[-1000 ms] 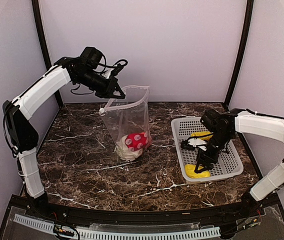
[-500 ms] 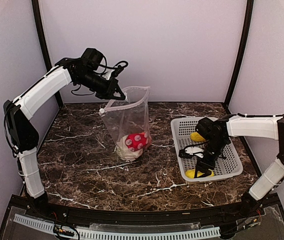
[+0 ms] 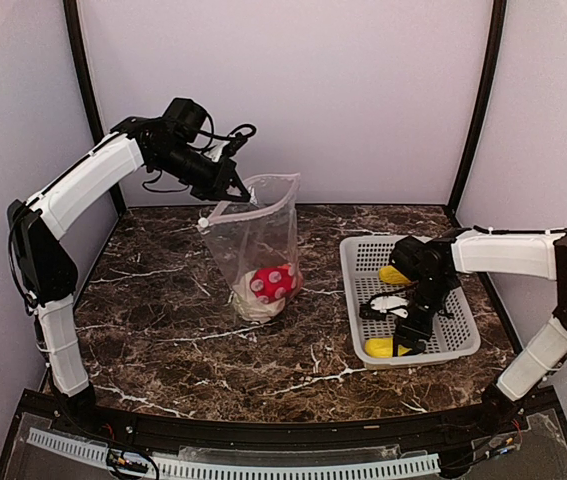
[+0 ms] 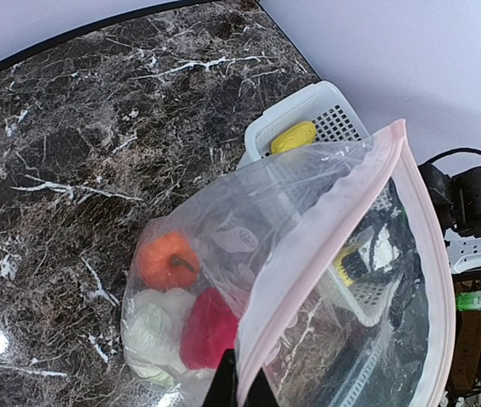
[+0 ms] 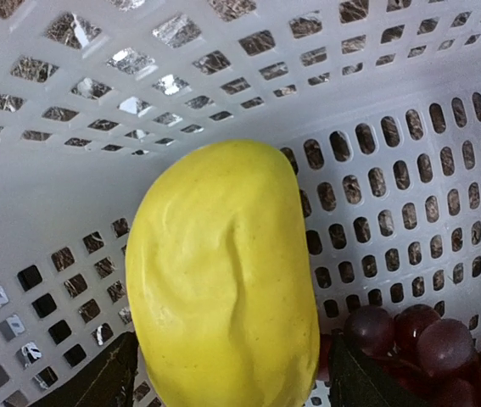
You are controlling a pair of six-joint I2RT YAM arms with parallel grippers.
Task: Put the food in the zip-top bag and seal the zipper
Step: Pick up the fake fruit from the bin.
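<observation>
Now: right claw [image 5: 223, 386] sits low in the white perforated plastic basket [image 3: 353, 290], jaws apart, straddling 1 smooth yellow toy piece [image 5: 223, 280]. The dark purple grape bunch [image 5: 410, 348] is just beside 1 finger. Left claw [image 4: 238, 386] is clamped on the whitish-pink zipper strip [image 4: 325, 229], with the clear spotted zip-top bag [image 3: 263, 235] hanging below it, mouth open. Risks: the rounded piece may squirt out as the jaws close, or the grapes may get pinched too.
</observation>
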